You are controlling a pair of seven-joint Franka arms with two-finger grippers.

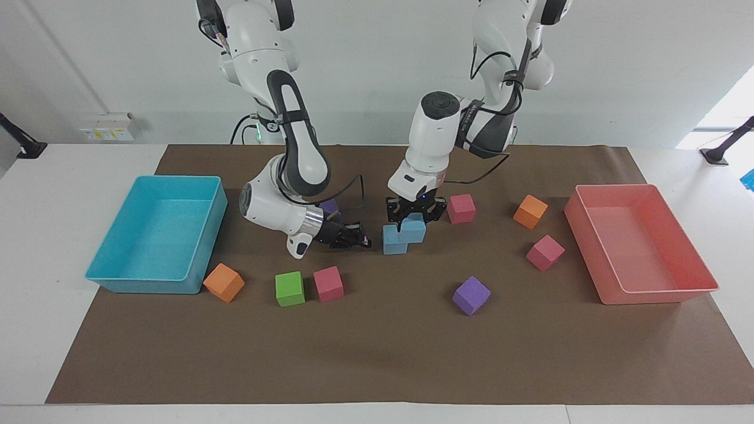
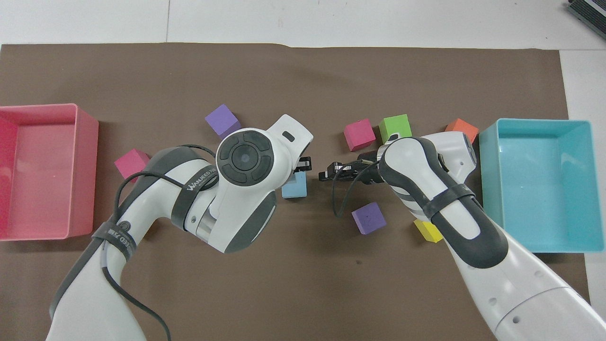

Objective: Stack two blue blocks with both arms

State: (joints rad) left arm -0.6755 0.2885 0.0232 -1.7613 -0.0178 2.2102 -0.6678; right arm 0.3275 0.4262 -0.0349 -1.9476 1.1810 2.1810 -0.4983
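Observation:
One blue block (image 1: 393, 244) rests on the brown mat in the middle of the table. My left gripper (image 1: 412, 219) is shut on the other blue block (image 1: 415, 231). It holds that block at the resting one's side toward the left arm's end; whether the two touch I cannot tell. In the overhead view the left wrist covers most of the pair, and a blue block (image 2: 295, 190) shows below the left gripper (image 2: 305, 165). My right gripper (image 1: 355, 240) (image 2: 325, 174) is shut and empty, low beside the resting block on its other side.
A cyan tray (image 1: 147, 286) stands at the right arm's end and a pink tray (image 1: 654, 296) at the left arm's end. Loose cubes lie around: orange (image 1: 224, 282), green (image 1: 290, 288), pink (image 1: 328, 284), purple (image 1: 471, 295), pink (image 1: 545, 252), orange (image 1: 530, 211), pink (image 1: 460, 208), purple, yellow (image 2: 428, 231).

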